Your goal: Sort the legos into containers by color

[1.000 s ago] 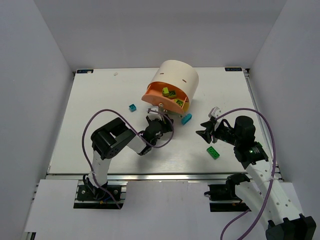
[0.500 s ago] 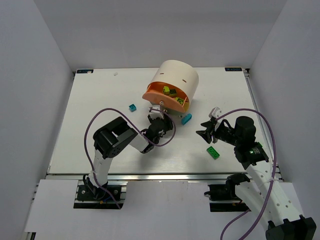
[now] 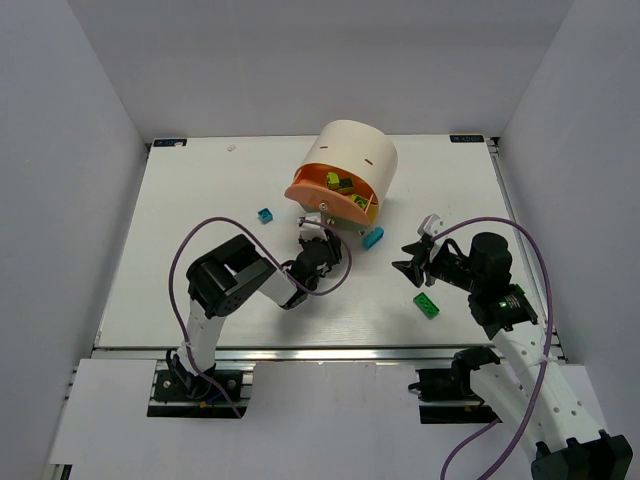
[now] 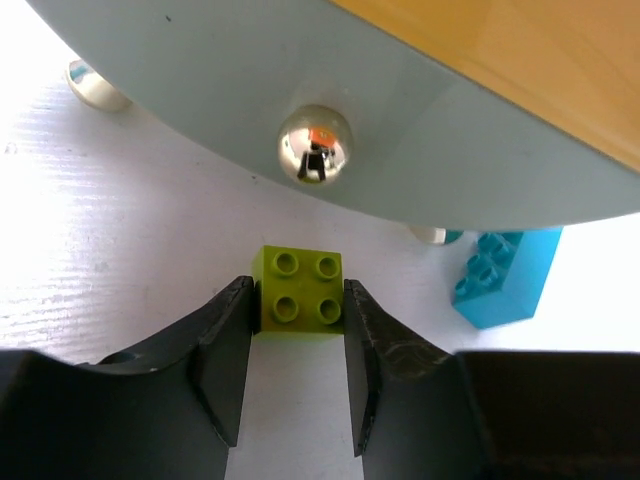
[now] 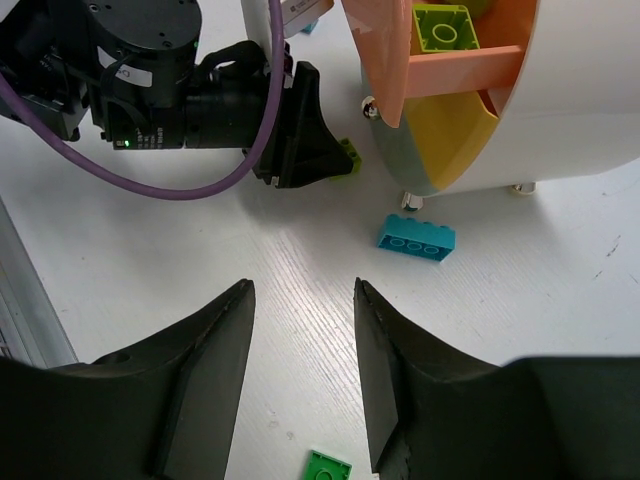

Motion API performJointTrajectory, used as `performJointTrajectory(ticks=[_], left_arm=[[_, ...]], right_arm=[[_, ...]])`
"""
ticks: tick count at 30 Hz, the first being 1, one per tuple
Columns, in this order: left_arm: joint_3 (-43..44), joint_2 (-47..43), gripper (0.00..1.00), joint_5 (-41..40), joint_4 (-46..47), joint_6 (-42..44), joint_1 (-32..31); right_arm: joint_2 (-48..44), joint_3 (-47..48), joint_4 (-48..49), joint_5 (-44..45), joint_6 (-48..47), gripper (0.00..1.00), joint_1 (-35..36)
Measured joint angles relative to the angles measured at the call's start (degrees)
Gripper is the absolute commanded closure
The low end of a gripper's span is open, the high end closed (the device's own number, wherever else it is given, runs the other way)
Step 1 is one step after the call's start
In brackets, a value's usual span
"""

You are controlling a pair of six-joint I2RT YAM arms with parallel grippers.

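The cream drum (image 3: pixel 358 160) stands at the back centre with its orange drawer (image 3: pixel 312 191) swung open, lime bricks (image 3: pixel 336 182) inside. My left gripper (image 3: pixel 318 240) is low on the table just in front of the drum. In the left wrist view its fingertips (image 4: pixel 350 300) press both sides of a lime brick (image 4: pixel 300 285) resting on the table under a chrome knob (image 4: pixel 314 145). My right gripper (image 5: pixel 303 285) is open and empty above bare table. A long teal brick (image 3: pixel 373 237) lies by the drum's foot, a small teal brick (image 3: pixel 265 215) to the left, and a dark green brick (image 3: pixel 427 305) near my right gripper.
The drum's small feet (image 4: pixel 95 88) stand close to my left fingers. The long teal brick (image 4: pixel 500 275) lies just right of the held brick. White walls close off the table (image 3: pixel 200 200) on three sides.
My left gripper has closed on the lime brick, and the open drawers look swung in slightly. The right arm has not moved.
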Motion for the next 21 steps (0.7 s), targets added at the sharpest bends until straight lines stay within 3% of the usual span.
performJointTrajectory(ticks=[2, 10, 16, 21], left_arm=[[-1.4, -0.37, 0.71, 0.42, 1.36, 0.04, -0.17], [-11.28, -8.98, 0.87, 5.01, 0.42, 2.69, -1.84], [-15.23, -23.02, 1.0, 11.8, -7.67, 5.2, -3.19], [-15.5, -37.51, 1.0, 17.09, -16.35, 7.34, -3.91]], right_arm=[[0.0, 0.0, 0.0, 0.02, 0.02, 0.5, 0.0], [0.0, 0.0, 0.0, 0.02, 0.0, 0.5, 0.0], [0.0, 0.0, 0.0, 0.02, 0.0, 0.5, 0.0], [0.0, 0.0, 0.0, 0.02, 0.0, 0.51, 0.0]])
